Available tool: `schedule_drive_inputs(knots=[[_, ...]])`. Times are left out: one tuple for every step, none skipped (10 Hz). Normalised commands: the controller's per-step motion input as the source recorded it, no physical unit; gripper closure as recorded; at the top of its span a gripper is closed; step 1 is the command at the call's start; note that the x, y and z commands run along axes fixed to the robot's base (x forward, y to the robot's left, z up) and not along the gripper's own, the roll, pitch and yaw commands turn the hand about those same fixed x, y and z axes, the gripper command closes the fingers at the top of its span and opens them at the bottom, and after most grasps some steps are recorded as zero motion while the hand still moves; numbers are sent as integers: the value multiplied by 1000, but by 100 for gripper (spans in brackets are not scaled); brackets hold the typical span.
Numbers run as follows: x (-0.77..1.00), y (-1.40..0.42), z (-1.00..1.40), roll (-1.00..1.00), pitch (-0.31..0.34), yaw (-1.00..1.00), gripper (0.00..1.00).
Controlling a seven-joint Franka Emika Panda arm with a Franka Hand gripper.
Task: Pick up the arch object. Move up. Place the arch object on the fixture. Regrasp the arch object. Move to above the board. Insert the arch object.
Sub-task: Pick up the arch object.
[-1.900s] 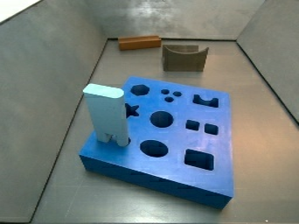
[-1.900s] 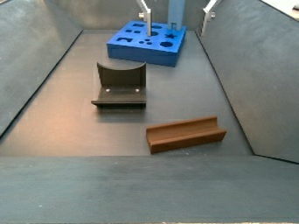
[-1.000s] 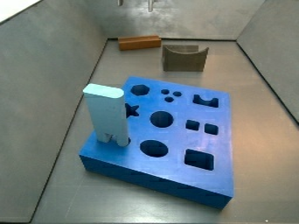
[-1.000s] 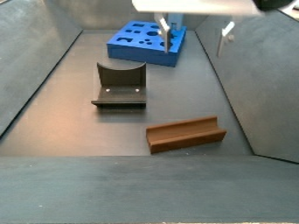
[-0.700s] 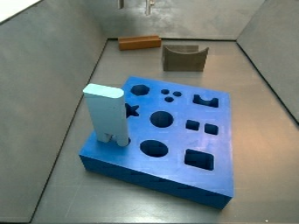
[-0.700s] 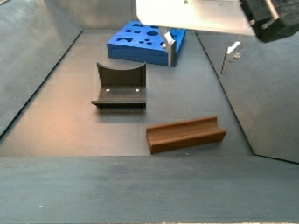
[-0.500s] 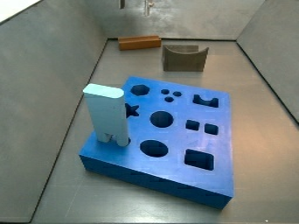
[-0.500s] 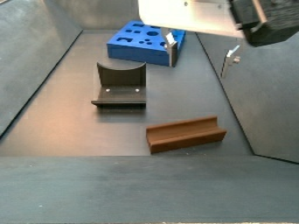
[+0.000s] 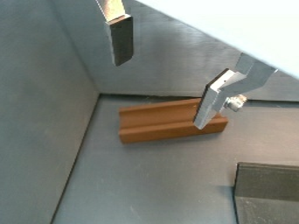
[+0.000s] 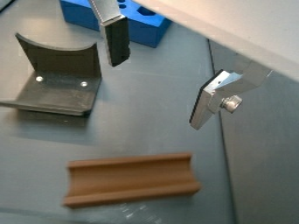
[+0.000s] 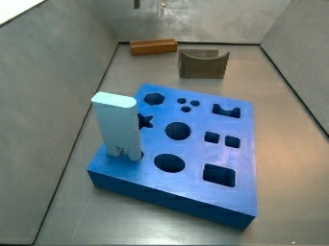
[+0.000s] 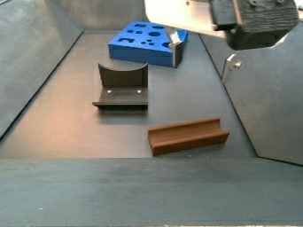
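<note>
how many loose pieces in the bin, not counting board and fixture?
2. The arch object lies flat on the floor beyond the fixture. A pale blue pillar stands on the board at its corner. The open gripper hovers above the arch object, holding nothing.

A pale blue pillar stood upright in a side view, its top flat and its foot cut by a small notch; a pale sliver at the far end of a side view may have been the same pillar, though too little of it showed to be sure. The grey floor ran smooth and matte between sloping grey walls, and in a wrist view it carried faint scuffs.
</note>
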Motion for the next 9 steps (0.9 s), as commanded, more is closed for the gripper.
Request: schedule_drive_inputs(knots=[[577, 440, -263, 0, 0, -483, 0], [557, 340, -337, 0, 20, -589, 0], [349, 226, -389, 0, 33, -731, 0], [137, 166, -497, 0, 70, -834, 0], [380, 300, -263, 0, 26, -597, 0], [77, -6, -54, 0, 0, 0, 0], [0, 326, -657, -230, -79, -240, 0], [0, 246, -546, -243, -156, -377, 0], [0, 177, -431, -263, -210, -423, 0]])
